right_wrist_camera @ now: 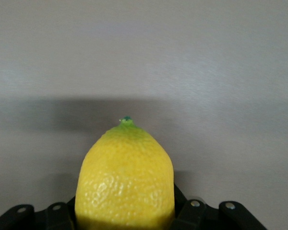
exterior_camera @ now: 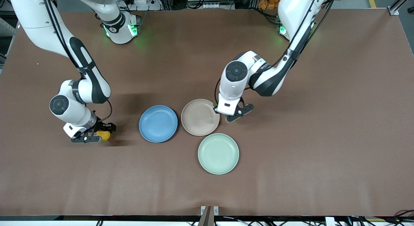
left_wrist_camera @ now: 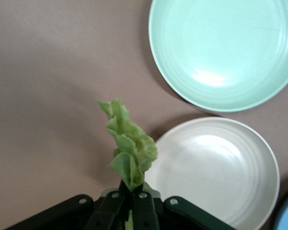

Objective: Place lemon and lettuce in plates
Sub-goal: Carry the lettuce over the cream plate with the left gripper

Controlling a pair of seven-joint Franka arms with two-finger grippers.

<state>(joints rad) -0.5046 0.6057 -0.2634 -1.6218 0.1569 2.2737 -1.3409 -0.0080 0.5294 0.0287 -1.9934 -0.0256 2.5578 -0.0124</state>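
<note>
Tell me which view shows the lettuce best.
Left wrist view: the lettuce fills the middle, its stem pinched in the shut left pincer, beside the beige plate. Front view shows only a green sliver under that pincer. Right wrist view shows none of it, just the lemon.
</note>
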